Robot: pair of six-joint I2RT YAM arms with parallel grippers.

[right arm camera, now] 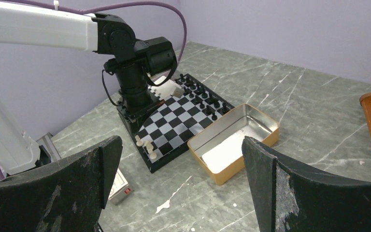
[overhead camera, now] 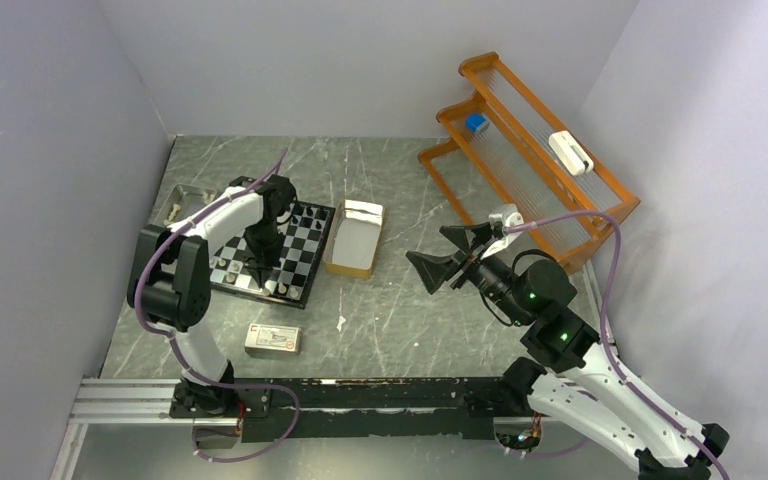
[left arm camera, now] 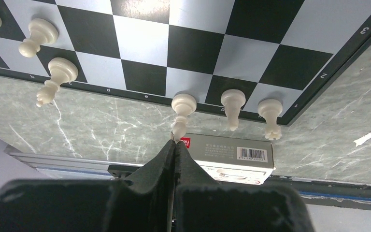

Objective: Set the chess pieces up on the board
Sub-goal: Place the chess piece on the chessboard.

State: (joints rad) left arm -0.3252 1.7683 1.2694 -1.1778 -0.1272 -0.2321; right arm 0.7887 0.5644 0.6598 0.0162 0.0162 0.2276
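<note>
— Chess pieces [left arm camera: 233,101]: where do they stand?
— White ones stand along the near edge of the board [right arm camera: 174,128], and black ones [right arm camera: 200,94] fill its far rows.
— And the surface?
— A grey-green marbled surface [overhead camera: 400,310], flecked with white scuffs and boxed in by plain pale walls [overhead camera: 360,60]. The board lies flat on it. An open tin [right arm camera: 234,140] sits just beside the board's right edge. A small carton [overhead camera: 273,340] lies near the board's front edge. An orange rack [overhead camera: 530,150] stands well apart from the board, back and to the right.
— The grippers?
— The left gripper [left arm camera: 175,144] hangs over the board's near edge, fingers pressed together with no gap. Its tips meet the head of one white piece [left arm camera: 182,108]; I cannot tell whether they pinch it. The right gripper [right arm camera: 181,142] hovers off the board, beyond the tin, spread wide and holding nothing.
</note>
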